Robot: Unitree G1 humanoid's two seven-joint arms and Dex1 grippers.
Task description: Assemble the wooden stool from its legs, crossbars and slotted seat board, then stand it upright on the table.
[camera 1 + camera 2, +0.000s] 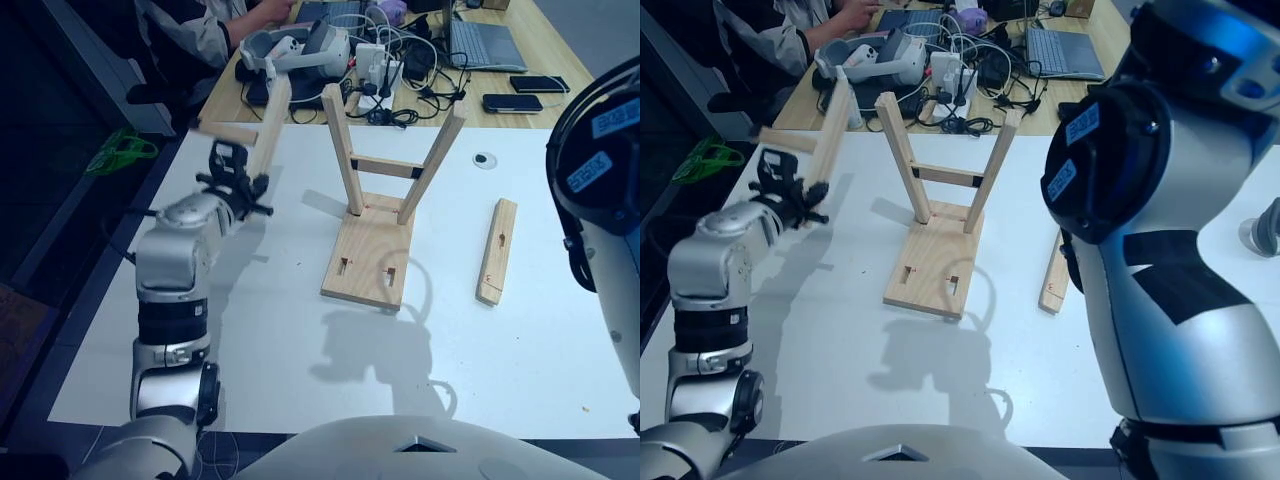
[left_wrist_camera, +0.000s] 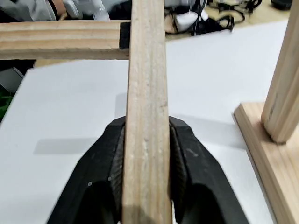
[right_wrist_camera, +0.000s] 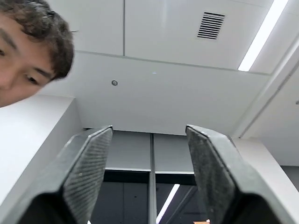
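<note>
Our left gripper (image 2: 147,140) is closed tight on the lower end of a leg (image 1: 272,125), with both pads pressed against its sides. A crossbar (image 1: 225,130) juts from that leg higher up. We judge the step in hand to be passing this piece to our right gripper. To do it well, we should keep the clamp firm, bring the leg within the right gripper's reach without knocking the standing pair (image 1: 343,150), and let go only once that gripper holds it. The seat board lies flat on the table (image 1: 300,340), off to the gripper's right and well apart from it. A loose piece (image 1: 497,250) lies to the right of the board. Our right gripper (image 3: 149,128) is raised towards the ceiling, half open and empty.
</note>
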